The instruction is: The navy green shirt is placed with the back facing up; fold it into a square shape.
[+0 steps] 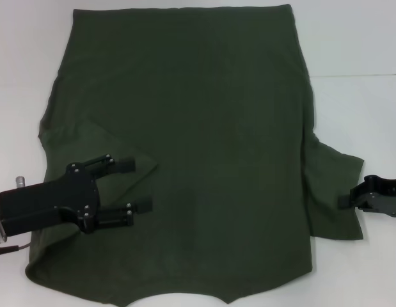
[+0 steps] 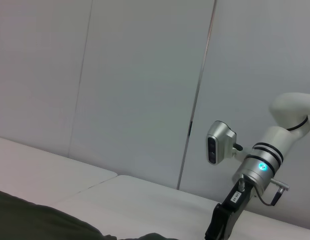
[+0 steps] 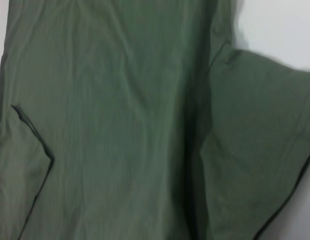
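Shirt (image 1: 198,128), navy green, soft and limp, flat on bench (image 1: 364,38); my open left hand (image 1: 141,185) over folded sleeve at 8 o'clock, right hand (image 1: 343,201), grip unreadable, at sleeve hem, 3 o'clock—best hold.

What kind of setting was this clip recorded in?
Probably a lab or test room, not a home: a plain white table, bare grey wall panels, and only the navy green shirt laid out between the left gripper and right gripper.

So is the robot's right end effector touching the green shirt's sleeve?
Cannot tell. In the head view the right end effector sits right at the edge of the navy green shirt sleeve, but neither contact nor gap shows plainly.
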### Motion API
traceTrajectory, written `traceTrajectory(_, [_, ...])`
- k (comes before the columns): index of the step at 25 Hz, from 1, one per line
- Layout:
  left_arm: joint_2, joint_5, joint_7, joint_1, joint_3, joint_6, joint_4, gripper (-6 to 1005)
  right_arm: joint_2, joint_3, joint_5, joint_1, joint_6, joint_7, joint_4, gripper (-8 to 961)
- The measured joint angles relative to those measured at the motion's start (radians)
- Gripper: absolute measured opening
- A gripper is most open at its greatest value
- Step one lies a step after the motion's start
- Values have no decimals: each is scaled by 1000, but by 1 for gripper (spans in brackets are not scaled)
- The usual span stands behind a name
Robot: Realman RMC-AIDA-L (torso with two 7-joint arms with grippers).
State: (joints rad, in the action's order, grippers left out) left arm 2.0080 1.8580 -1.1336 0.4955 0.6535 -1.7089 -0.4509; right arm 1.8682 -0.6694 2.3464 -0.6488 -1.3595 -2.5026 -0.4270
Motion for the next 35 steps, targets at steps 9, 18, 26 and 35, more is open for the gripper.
traceTrajectory(9, [0, -3, -2, 0, -4, -1, 0, 885, -44, 15, -4, 9, -14, 21, -36, 13])
traceTrajectory(18, [0, -4, -25, 0, -10, 0, -4, 885, -79, 65, -4, -28, -109, 69, -145, 16])
traceTrajectory(26, [-1, -5, -37, -4, -39, -9, -6, 885, -73, 64, -4, -100, -138, 91, -210, 19])
traceTrajectory(35, [-3, -5, -38, -7, -78, -12, -8, 884, -46, 38, -3, -194, -152, 115, -223, 21])
